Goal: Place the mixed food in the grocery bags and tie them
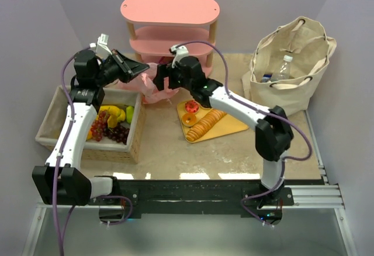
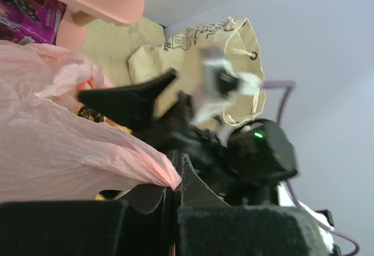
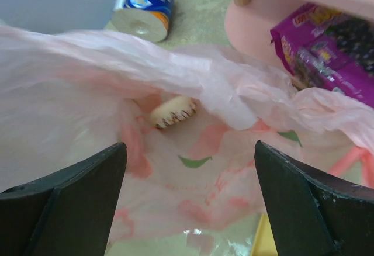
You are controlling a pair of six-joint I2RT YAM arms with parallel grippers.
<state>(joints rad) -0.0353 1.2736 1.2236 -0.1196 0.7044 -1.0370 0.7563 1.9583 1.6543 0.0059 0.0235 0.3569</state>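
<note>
Bagging in progress at the thin, crinkly pink plastic bag [image 1: 146, 86] before the pink shelf [image 1: 169, 7]: left gripper [image 2: 172, 184] pinches its rim, fingers closed on the film, while right gripper [image 3: 190, 148] hangs wide open and empty over the mouth. Next move likely calls for that gripper to fetch more food from the wooden board [image 1: 231, 126]. Counted: two bags, one clear water bottle [image 1: 282, 68] in the beige canvas bag [image 1: 286, 89], one pale ridged food piece [image 3: 173, 111] in the pink one.

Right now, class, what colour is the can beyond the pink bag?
The can is blue; right wrist view.
</note>
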